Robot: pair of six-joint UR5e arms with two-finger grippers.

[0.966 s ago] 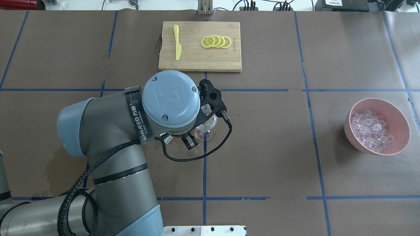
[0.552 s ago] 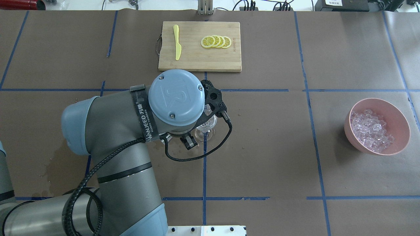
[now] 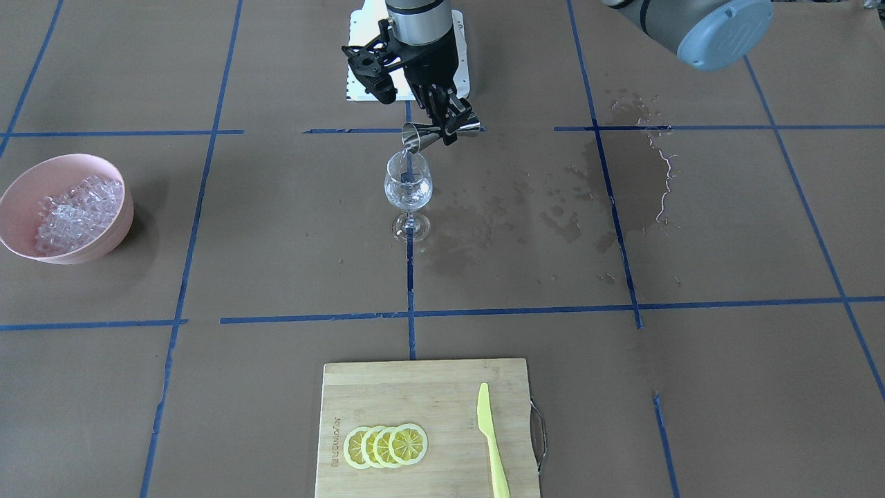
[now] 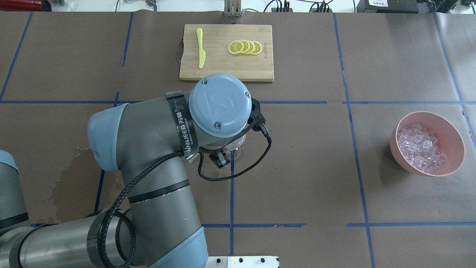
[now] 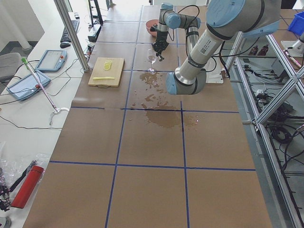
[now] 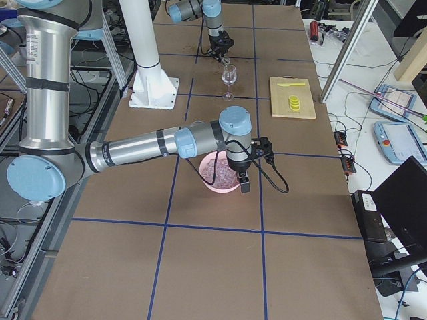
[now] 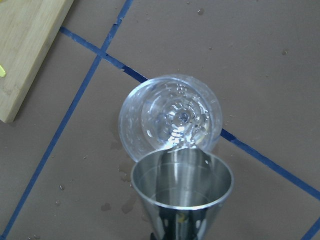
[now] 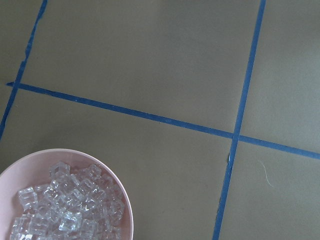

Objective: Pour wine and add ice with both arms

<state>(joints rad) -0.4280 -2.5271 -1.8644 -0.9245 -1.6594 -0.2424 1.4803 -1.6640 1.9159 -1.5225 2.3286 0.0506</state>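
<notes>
My left gripper (image 3: pixel 446 124) is shut on a steel jigger (image 3: pixel 432 136) and holds it tipped sideways over the rim of a clear wine glass (image 3: pixel 408 187) at the table's middle. A thin stream of clear wine runs into the bowl, where a little lies (image 3: pixel 408 197). In the left wrist view the jigger's mouth (image 7: pixel 182 180) overlaps the glass rim (image 7: pixel 170 117). In the overhead view the left arm's wrist covers most of the glass (image 4: pixel 238 143). The ice (image 4: pixel 420 145) fills a pink bowl (image 4: pixel 405 163). My right gripper (image 6: pixel 241 183) shows only in the exterior right view, by the bowl; it is empty, but I cannot tell whether it is open or shut.
A bamboo cutting board (image 3: pixel 415 394) carries several lemon slices (image 3: pixel 385 446) and a yellow knife (image 3: pixel 491 436) on the far side from the robot. Wet spill patches (image 3: pixel 622 173) darken the brown paper on the robot's left of the glass.
The left arm's wrist has shifted to the right and slightly toward the cutting board in the overhead view, and now covers more of the wine glass. The bowl and board have not moved.
</notes>
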